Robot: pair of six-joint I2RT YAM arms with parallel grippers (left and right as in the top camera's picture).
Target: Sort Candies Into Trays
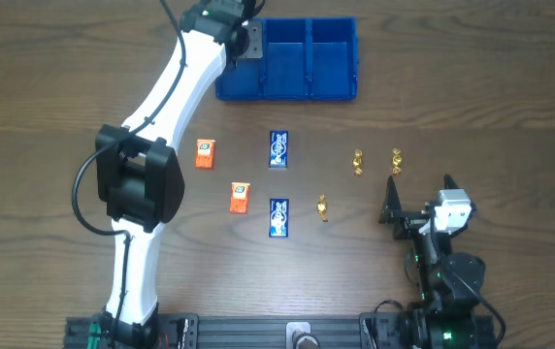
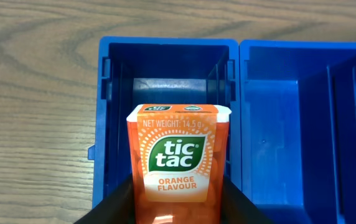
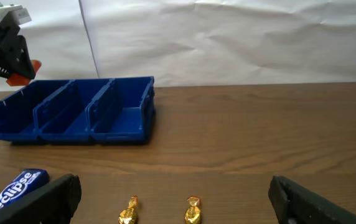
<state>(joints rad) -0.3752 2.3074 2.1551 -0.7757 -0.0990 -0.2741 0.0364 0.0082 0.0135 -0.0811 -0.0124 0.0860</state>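
While looking down from the top camera: left gripper (image 1: 243,41) at the left end of the blue three-compartment plastic tray (image 1: 287,95), close to the picture's top edge. Loose on the dark wood-grain table (image 1: 491,87) below the tray, all apart from each other: orange rectangular plastic mint box (image 1: 206,153), twin orange box (image 1: 241,197), blue flat mint pack (image 1: 278,149), twin blue pack (image 1: 278,217), gold foil-wrapped candy (image 1: 323,206), second gold candy (image 1: 358,161), third gold candy (image 1: 396,160). Right gripper (image 1: 394,199) low on the right, near the third gold candy, well apart from the tray. Wide bare wood right of the tray and left of the left arm.

Left wrist view: clenched on a held orange mint box (image 2: 179,158), upright, white band at its far end, green oval emblem and white print on the orange face. Dark fingers (image 2: 112,208) against both narrow sides. Box centred over the tray's end compartment, slim gaps to the blue walls either side. Divider wall (image 2: 239,112) to the next compartment just beside it; bare wood past the outer wall.

Right wrist view: right gripper released, fingers (image 3: 47,199) spread wide at both corners, nothing between them except table and two gold candies ahead. Tray at the table's far left, white backdrop sheet (image 3: 228,37) behind. Left gripper above the tray's far end, orange box corner poking out below it, above the rim and apart from it. Long open stretch of wood right of the tray.
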